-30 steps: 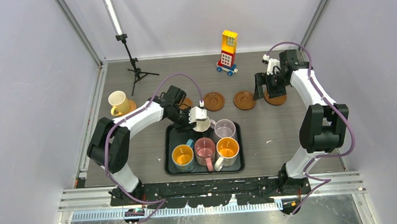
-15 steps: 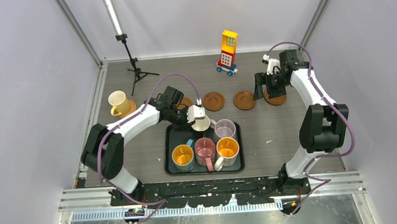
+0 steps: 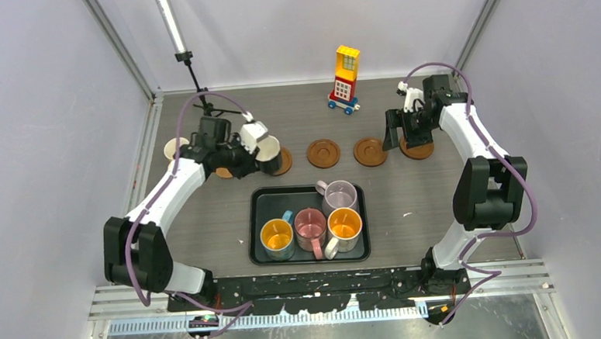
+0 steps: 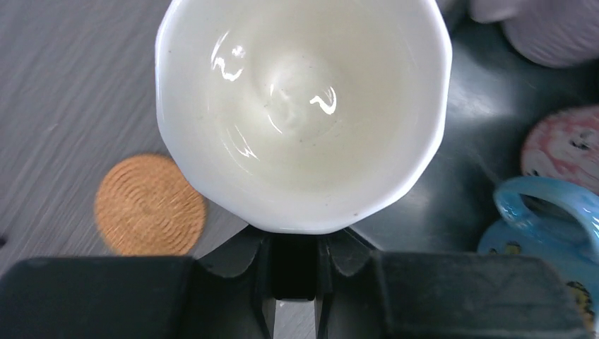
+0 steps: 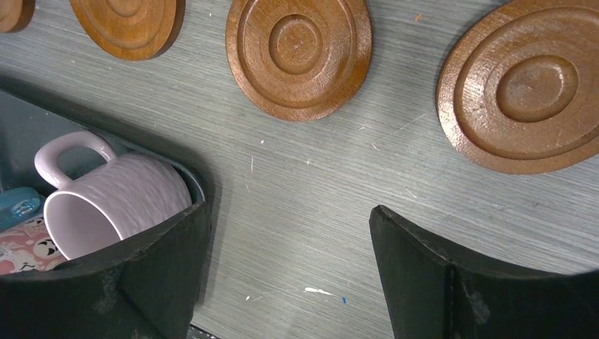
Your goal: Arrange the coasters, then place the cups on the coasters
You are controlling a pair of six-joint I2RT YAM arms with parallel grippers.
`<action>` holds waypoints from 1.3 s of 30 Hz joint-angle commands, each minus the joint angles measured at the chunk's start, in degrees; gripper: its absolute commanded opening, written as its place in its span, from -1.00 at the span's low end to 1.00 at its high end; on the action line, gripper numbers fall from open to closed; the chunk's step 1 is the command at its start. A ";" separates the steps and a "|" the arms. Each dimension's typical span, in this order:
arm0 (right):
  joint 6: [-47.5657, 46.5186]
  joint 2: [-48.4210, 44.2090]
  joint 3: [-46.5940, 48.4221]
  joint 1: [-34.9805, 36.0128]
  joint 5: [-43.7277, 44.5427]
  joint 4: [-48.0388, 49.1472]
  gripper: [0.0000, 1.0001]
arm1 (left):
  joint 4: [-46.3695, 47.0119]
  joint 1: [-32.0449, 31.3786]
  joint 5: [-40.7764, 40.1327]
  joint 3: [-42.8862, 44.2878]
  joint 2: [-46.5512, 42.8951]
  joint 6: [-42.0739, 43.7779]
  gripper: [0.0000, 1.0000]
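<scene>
Cream mug, glossy ceramic, is hanging in the air just past the black rectangular tray, with the left gripper clamping its wall. I'm guessing the trick here is lining its base up over the round tan woven coaster beside it, lowering it level, and only letting go once it's sitting flat. Right gripper is hovering over the far coasters, fingers spread wide and holding nothing. Grey wood-grain tabletop is looking flat and matte, and white walls are boxing in the sides.
</scene>
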 commanded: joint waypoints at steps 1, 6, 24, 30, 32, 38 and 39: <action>1.14 0.42 2.82 0.26 -1.24 0.84 0.73 | 11.00 5.55 -6.07 0.29 -5.66 -9.65 -1.00; 1.23 0.94 3.32 0.35 -1.36 1.00 0.73 | 13.68 10.56 -12.74 -2.73 -8.28 -12.30 -1.00; 0.53 1.41 4.43 0.73 -0.94 -0.23 0.73 | 20.92 16.18 -16.53 -9.33 -6.10 -13.43 -1.00; 0.53 1.37 4.77 0.73 -0.65 -0.49 0.73 | 22.16 16.29 -15.21 -8.16 -2.95 -14.02 -1.00; 0.53 1.24 4.77 0.77 -0.50 -0.54 0.73 | 21.98 16.29 -14.79 -7.81 -2.02 -14.41 -1.00; 0.61 1.06 4.51 0.75 -0.23 -0.50 0.73 | 22.65 18.08 -15.74 -7.49 0.67 -14.44 -1.00; 0.62 1.07 4.50 0.75 -0.24 -0.50 0.73 | 22.77 18.47 -15.61 -7.40 1.05 -14.62 -1.00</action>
